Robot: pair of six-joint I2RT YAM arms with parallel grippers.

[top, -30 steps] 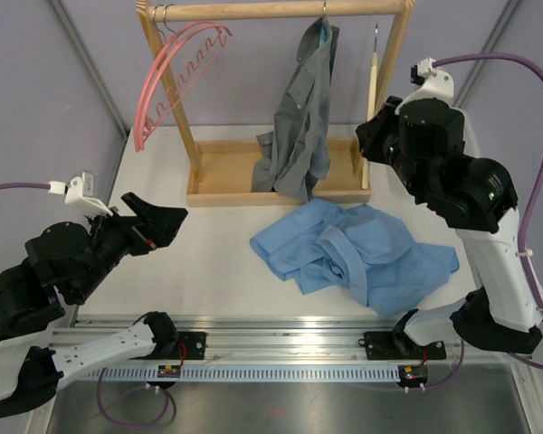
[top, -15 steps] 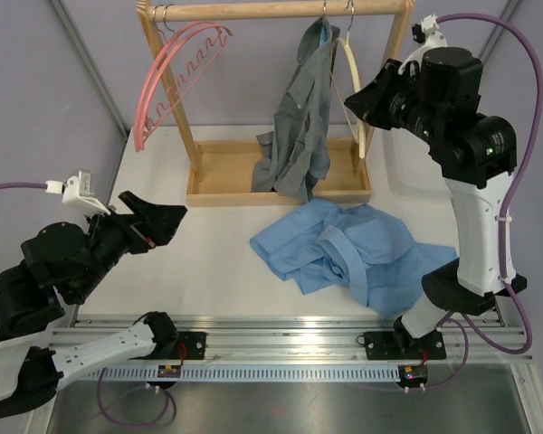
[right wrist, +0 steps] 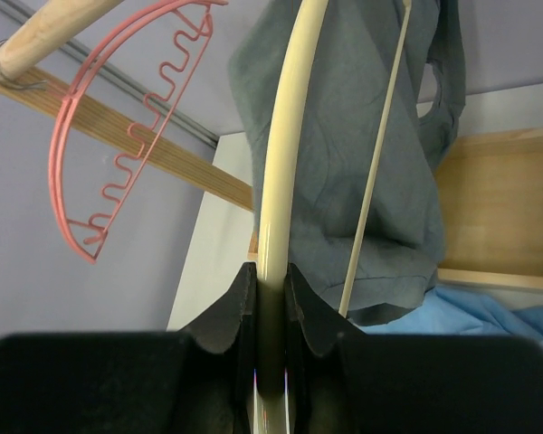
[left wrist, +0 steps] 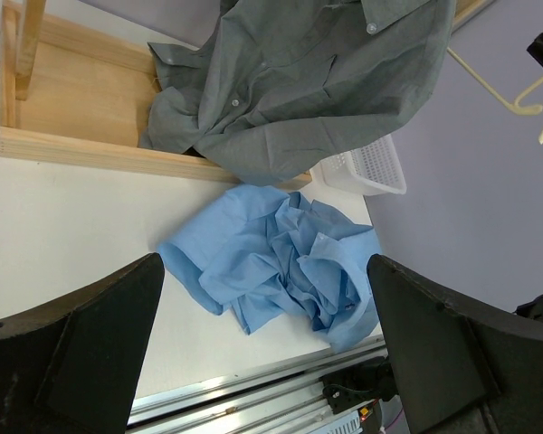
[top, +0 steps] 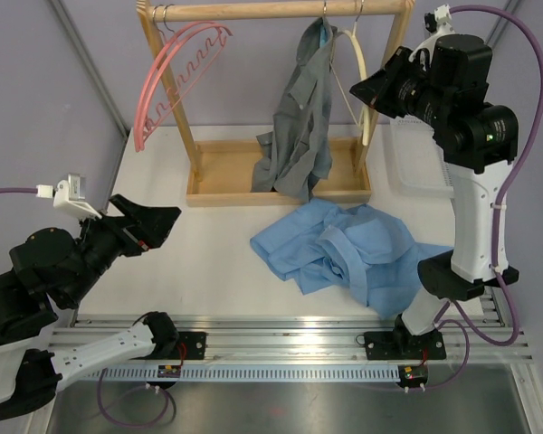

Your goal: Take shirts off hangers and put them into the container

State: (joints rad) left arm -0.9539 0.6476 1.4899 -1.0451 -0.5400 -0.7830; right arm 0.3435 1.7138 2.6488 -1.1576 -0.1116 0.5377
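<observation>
The light blue shirt (top: pixel 353 253) (left wrist: pixel 281 262) lies crumpled on the table in front of the rack. The dark grey shirt (top: pixel 303 117) (left wrist: pixel 299 81) (right wrist: pixel 371 163) hangs from the rail on a bluish hanger (top: pixel 324 32), its tail resting in the rack's tray. My right gripper (top: pixel 366 95) (right wrist: pixel 271 289) is shut on the bare cream hanger (top: pixel 357 81) (right wrist: pixel 285 181), whose hook is up at the rail, right of the grey shirt. My left gripper (top: pixel 158 221) (left wrist: pixel 264 267) is open and empty, left of the blue shirt. The white lattice container (left wrist: pixel 366 167) (top: pixel 414 172) stands at the right.
A wooden rack (top: pixel 271 11) with a shallow tray (top: pixel 226 176) stands at the back of the table. Pink ridged hangers (top: pixel 176 77) (right wrist: pixel 127 136) hang at the rail's left end. The aluminium rail (top: pixel 281 339) runs along the near edge.
My right arm has lifted and turned with the cream hanger. The left arm has barely moved.
</observation>
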